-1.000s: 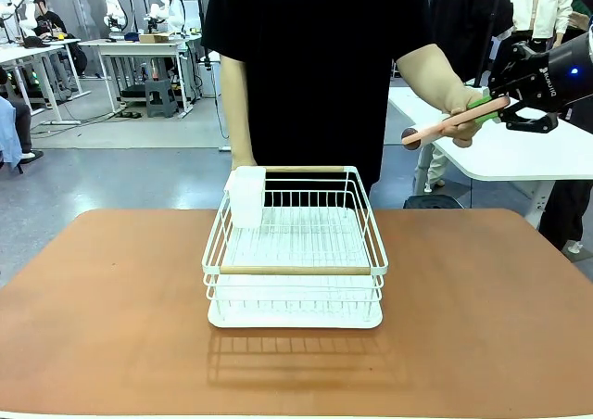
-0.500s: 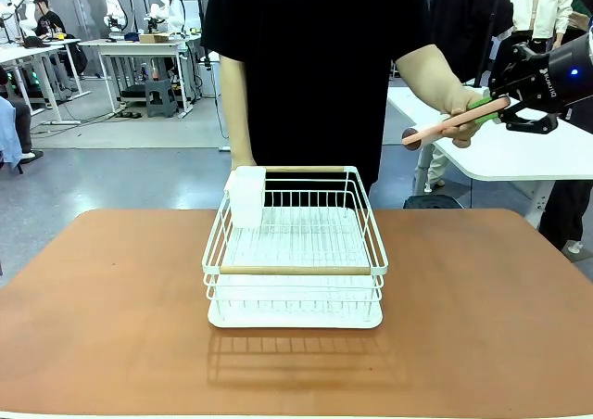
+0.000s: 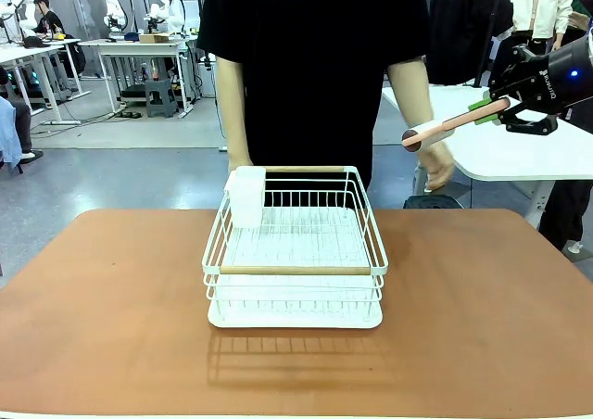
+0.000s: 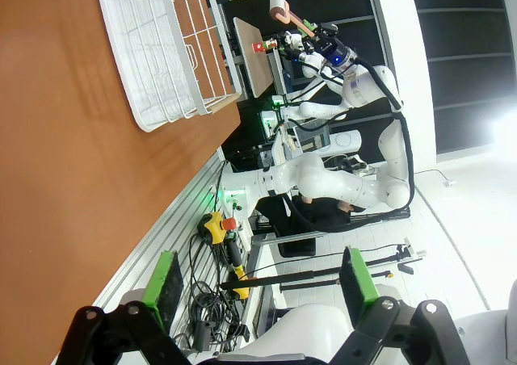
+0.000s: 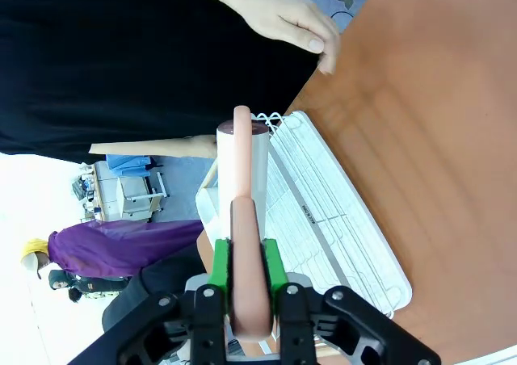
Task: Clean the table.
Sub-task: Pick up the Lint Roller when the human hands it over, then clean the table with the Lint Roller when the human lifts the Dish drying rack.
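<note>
My right gripper (image 3: 496,107) hangs high at the far right, shut on the pink handle of a lint roller (image 3: 452,123) whose white roll points toward the person. In the right wrist view the green pads (image 5: 220,264) clamp that handle, and the roller (image 5: 241,163) sticks out over the terracotta table (image 5: 436,139). The person's hand (image 3: 435,164) hangs below the roller, apart from it. The table (image 3: 111,298) spreads across the front view. My left gripper (image 4: 262,280) is open with nothing between its fingers, held off the table's side.
A white wire rack (image 3: 295,252) with wooden handles stands mid-table, with a white cup (image 3: 246,196) hooked on its far left corner. The person in black stands right behind it. A white-topped table (image 3: 519,150) lies under my right gripper.
The person's hand has let go of the lint roller and dropped down toward the table's far edge. My right gripper keeps the roller in about the same place.
</note>
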Controlling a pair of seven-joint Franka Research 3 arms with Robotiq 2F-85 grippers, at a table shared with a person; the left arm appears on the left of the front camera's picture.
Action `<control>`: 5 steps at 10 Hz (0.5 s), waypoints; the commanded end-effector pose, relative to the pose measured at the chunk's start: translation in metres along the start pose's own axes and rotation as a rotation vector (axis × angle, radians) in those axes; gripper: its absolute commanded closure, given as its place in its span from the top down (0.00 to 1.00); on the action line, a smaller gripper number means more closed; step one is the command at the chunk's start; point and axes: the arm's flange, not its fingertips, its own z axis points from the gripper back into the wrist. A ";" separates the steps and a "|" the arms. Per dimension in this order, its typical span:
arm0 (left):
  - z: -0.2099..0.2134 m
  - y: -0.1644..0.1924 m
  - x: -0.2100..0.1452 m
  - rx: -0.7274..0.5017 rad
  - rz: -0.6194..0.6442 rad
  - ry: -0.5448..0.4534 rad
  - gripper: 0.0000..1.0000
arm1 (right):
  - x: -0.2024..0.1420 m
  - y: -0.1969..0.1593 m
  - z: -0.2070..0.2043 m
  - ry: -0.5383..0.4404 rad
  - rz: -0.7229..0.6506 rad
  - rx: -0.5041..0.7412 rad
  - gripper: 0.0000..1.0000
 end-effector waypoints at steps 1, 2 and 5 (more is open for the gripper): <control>0.003 0.000 -0.001 0.007 -0.001 -0.007 1.00 | 0.000 0.002 0.001 -0.003 0.002 0.004 0.15; 0.003 0.000 -0.001 0.007 -0.001 -0.007 1.00 | 0.000 0.002 0.001 -0.003 0.002 0.004 0.15; 0.003 0.000 -0.001 0.007 -0.001 -0.007 1.00 | 0.000 0.002 0.001 -0.003 0.002 0.004 0.15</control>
